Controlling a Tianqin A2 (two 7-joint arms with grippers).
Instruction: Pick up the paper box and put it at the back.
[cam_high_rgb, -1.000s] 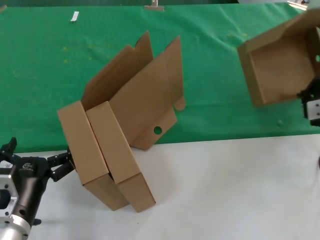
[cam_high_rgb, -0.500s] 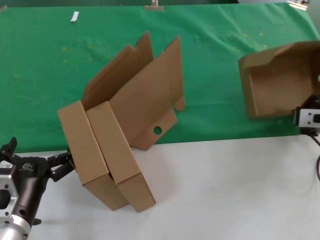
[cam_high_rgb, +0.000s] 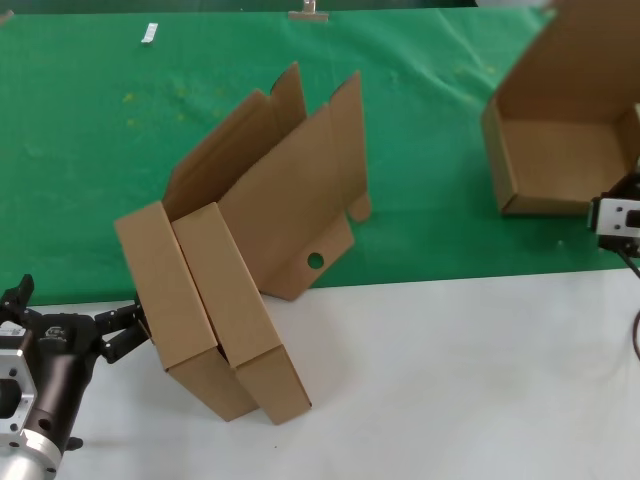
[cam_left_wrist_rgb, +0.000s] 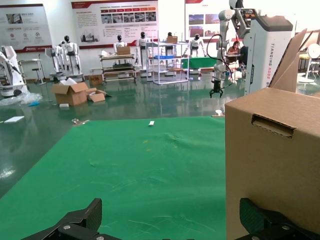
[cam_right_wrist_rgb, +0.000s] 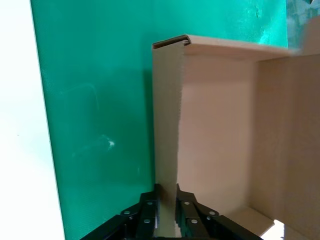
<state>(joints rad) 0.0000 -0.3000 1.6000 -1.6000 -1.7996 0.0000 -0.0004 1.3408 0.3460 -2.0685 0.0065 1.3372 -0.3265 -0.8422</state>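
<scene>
The left gripper (cam_high_rgb: 122, 330) waits with fingers spread beside two stacked boxes (cam_high_rgb: 215, 310) on the white tabletop (cam_high_rgb: 450, 380). Far right, the paper box (cam_high_rgb: 560, 120) rests on the green cloth (cam_high_rgb: 100, 150), lid up, its front wall pinched by the right gripper (cam_right_wrist_rgb: 166, 192).

Three brown cardboard boxes are in view: the paper box (cam_high_rgb: 555, 140), open on the green cloth (cam_high_rgb: 100, 150) at the right, and two other boxes (cam_high_rgb: 215, 300) leaning together at the cloth's front edge. Two end effectors show, the left end effector (cam_high_rgb: 118, 330) and the right end effector (cam_high_rgb: 618, 215). One white tabletop (cam_high_rgb: 450, 380) carries one green cloth. Two small pale objects (cam_high_rgb: 150, 33) lie at the cloth's far edge.
</scene>
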